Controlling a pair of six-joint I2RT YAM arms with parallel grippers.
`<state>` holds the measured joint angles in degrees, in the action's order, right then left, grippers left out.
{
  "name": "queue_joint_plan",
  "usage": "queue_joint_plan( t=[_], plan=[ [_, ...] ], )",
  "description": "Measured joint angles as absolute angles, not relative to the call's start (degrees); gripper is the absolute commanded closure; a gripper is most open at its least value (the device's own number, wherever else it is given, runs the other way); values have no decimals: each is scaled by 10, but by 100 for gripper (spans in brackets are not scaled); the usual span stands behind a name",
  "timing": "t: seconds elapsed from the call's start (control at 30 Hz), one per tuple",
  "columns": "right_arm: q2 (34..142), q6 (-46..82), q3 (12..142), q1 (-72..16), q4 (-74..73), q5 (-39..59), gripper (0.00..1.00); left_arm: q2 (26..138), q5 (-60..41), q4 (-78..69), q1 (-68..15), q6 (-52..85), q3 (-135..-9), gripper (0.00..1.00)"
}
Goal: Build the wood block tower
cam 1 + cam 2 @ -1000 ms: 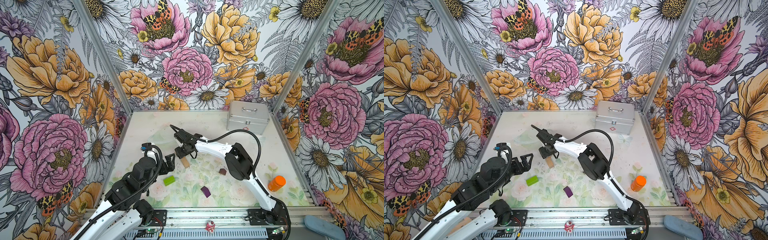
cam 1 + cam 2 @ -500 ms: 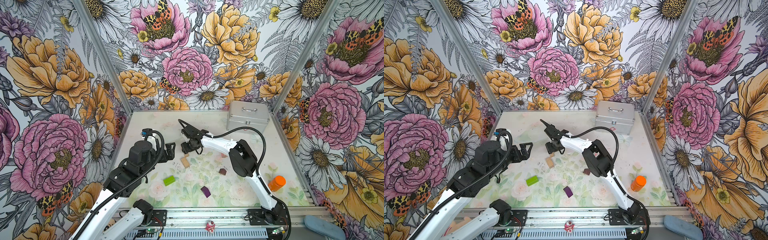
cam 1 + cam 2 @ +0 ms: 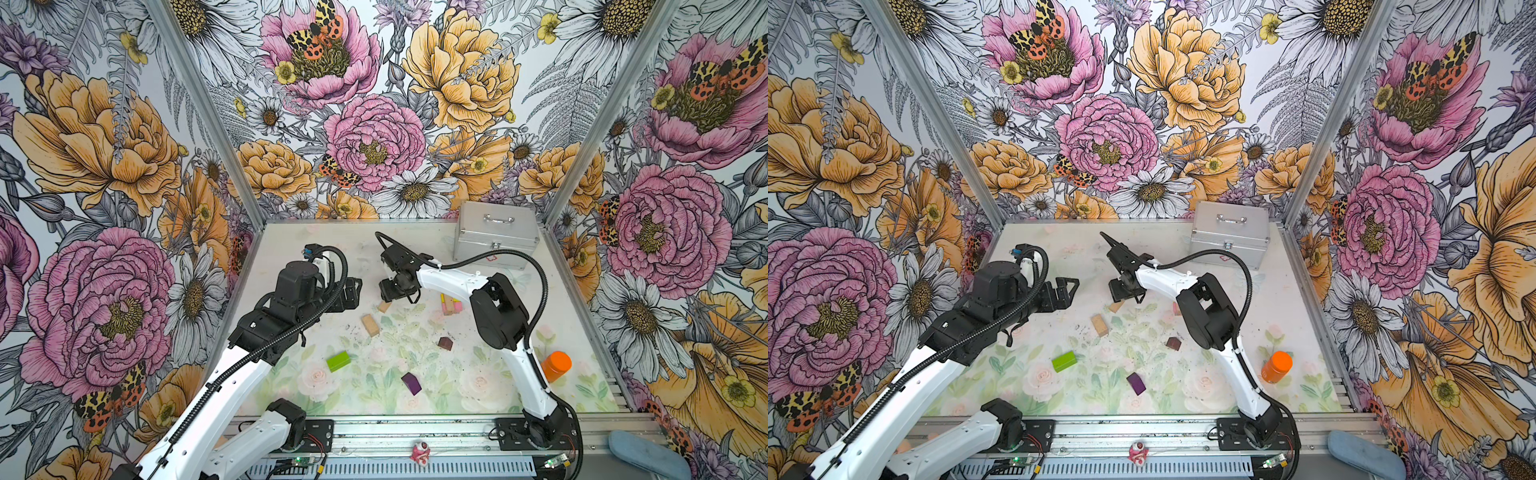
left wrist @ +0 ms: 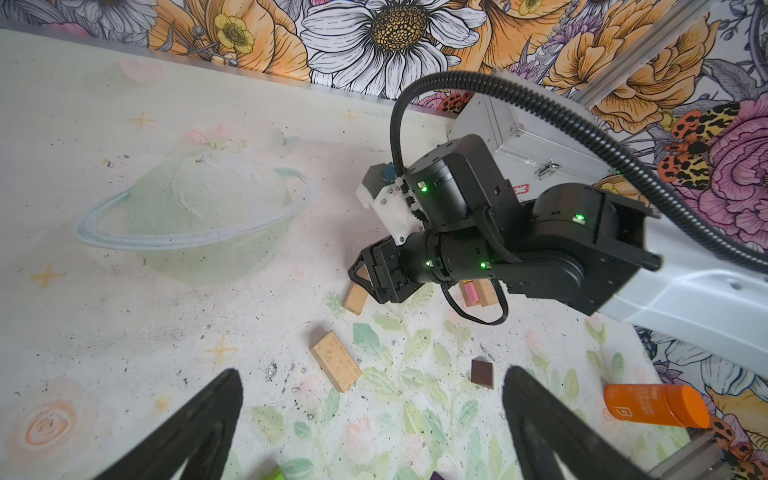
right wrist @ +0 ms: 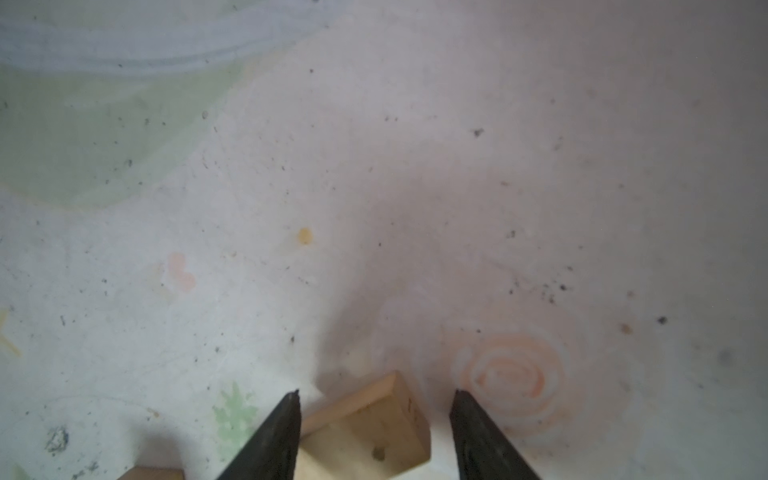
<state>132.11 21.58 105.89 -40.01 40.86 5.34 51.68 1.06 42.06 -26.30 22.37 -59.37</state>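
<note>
The tower is a low stack of yellow, pink and tan blocks (image 3: 451,306), half hidden by my right arm in both top views. My right gripper (image 3: 388,296) points down over a tilted tan block (image 5: 374,432) that sits between its open fingers; a gap shows on one side. A second tan block (image 3: 370,324) lies flat nearby. Loose on the mat lie a lime-green block (image 3: 338,360), a dark-brown block (image 3: 445,342) and a purple block (image 3: 411,383). My left gripper (image 3: 353,293) hovers wide open and holds nothing, left of the right gripper.
A silver metal case (image 3: 494,235) stands at the back right. An orange bottle (image 3: 556,365) stands by the right wall, near the front. My right arm's elbow (image 3: 496,311) hangs over the mat beside the stack.
My right gripper has moved back from the flat tan block to the tilted one, its opening unchanged. My left gripper has risen and moved back towards the middle.
</note>
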Motion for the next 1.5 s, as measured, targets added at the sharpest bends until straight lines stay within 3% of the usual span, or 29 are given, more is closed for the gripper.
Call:
queue_joint_plan(
  t=[0.2,0.33,0.6,0.93,1.03,1.13,1.23,1.5],
  plan=[
    [1308,223,1040,-397,416,43,38,518,-12,402,-249,219,-591,1],
    [1289,241,1017,-397,420,41,31,511,-19,396,-244,220,-569,1],
    [1216,283,969,-399,430,23,25,473,-31,391,-234,221,-521,1],
    [1200,400,957,-438,428,-43,17,431,-41,376,-225,232,-481,1],
    [1201,443,957,-456,426,-80,7,420,-43,374,-223,236,-472,1],
    [1201,481,957,-472,425,-108,4,413,-44,374,-222,236,-465,1],
    [1204,514,957,-482,424,-120,4,407,-44,374,-222,236,-461,1],
    [1233,571,957,-481,422,-124,22,379,-46,372,-215,239,-453,1]
  ],
)
